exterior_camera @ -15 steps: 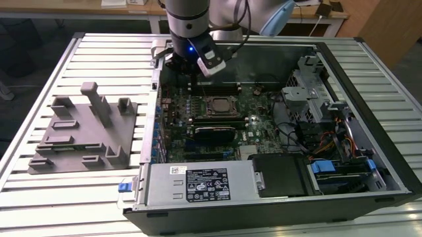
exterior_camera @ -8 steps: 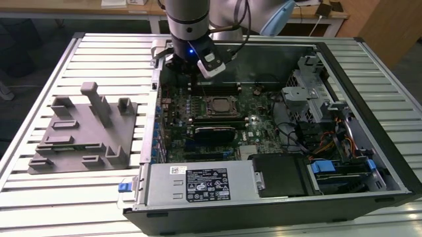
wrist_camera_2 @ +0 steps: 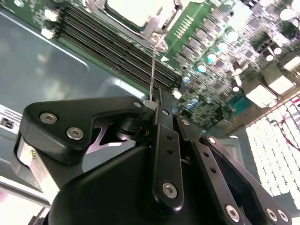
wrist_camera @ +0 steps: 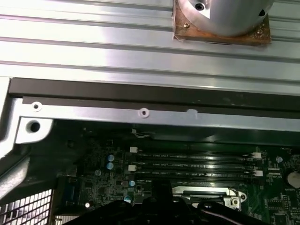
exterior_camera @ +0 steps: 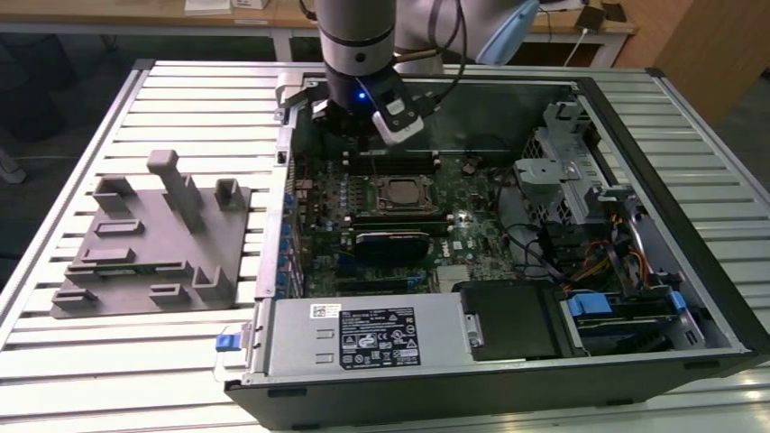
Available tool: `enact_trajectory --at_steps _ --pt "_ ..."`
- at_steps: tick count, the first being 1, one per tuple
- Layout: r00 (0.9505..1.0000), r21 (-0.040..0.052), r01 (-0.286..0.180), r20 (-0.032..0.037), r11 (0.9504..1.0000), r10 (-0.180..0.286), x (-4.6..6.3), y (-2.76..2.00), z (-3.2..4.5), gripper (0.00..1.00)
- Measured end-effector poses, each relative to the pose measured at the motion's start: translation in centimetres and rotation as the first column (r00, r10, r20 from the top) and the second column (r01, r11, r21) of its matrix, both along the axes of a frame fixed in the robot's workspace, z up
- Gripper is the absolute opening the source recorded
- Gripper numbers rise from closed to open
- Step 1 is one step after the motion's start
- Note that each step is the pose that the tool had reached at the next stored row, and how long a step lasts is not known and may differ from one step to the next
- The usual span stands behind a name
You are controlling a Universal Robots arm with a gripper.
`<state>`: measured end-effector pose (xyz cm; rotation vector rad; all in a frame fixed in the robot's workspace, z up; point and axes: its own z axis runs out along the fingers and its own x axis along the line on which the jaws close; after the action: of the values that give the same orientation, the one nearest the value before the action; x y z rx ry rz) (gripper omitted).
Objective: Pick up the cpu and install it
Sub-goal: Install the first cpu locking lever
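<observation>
Pale silver cpu (wrist_camera_2: 133, 11) already sits in the socket (wrist_camera: 208, 191) on the motherboard (exterior_camera: 481, 225), inside the open computer case (exterior_camera: 692, 271). You are not carrying it.

Your gripper (wrist_camera_2: 157, 101) hangs over the memory slots (wrist_camera_2: 112, 44), just beside the socket. The fingers (wrist_camera_2: 164, 140) look drawn right together. They seem to pinch a thin metal rod (wrist_camera_2: 152, 70) that runs from the tips to the socket's edge.

My read: pick and place look done, and the step in hand is the latching side of the install. Any move from here calls for slow, steady travel that follows the rod's own swing. The rod is thin, and the slots and small capacitors (wrist_camera_2: 201, 68) stand close by.

Hard to make out:
- You can't tell if the rod is the socket's own lever or something fixed to the tips.
- You can't tell if the retention frame is closed over the chip.
- In the second wrist view the cpu is cut off at the picture's edge.
- In the first wrist view the dark gripper body covers most of the socket.
- In the exterior view the fingertips merge with the dark board.
</observation>
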<state>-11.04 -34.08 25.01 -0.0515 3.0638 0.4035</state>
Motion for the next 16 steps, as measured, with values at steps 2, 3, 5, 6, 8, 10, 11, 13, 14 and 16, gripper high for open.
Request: enact_trajectory --at_steps 2,3,5,6,8,10,11,13,14,16 --pt "1.0 -0.0002 0.0 -0.0017 1.0 0.0 0.5 0.0 0.0 0.11" --pt "1.0 -0.0012 0.0 -0.0023 1.0 0.0 0.7 0.0 0.0 0.11" --pt "1.0 -0.0037 0.001 -0.0033 1.0 -0.001 1.2 0.0 0.0 0.11" --pt "1.0 -0.0045 0.001 -0.0037 1.0 -0.001 1.5 0.0 -0.01 0.11" --pt "1.0 -0.0054 0.002 -0.0042 1.0 -0.002 2.0 0.0 0.0 0.11" --pt "1.0 -0.0055 0.002 -0.0045 1.0 -0.002 2.2 0.0 0.0 0.11" --pt "1.0 -0.0054 0.002 -0.0044 1.0 -0.002 2.2 -0.01 0.0 0.11" --pt "1.0 -0.0053 0.002 -0.0043 1.0 -0.002 2.2 0.0 0.0 0.11" --pt "1.0 -0.0055 0.002 -0.0044 1.0 -0.002 2.2 0.0 0.0 0.11" --pt "1.0 -0.008 0.002 -0.0002 1.0 -0.002 2.2 0.0 0.0 0.11"
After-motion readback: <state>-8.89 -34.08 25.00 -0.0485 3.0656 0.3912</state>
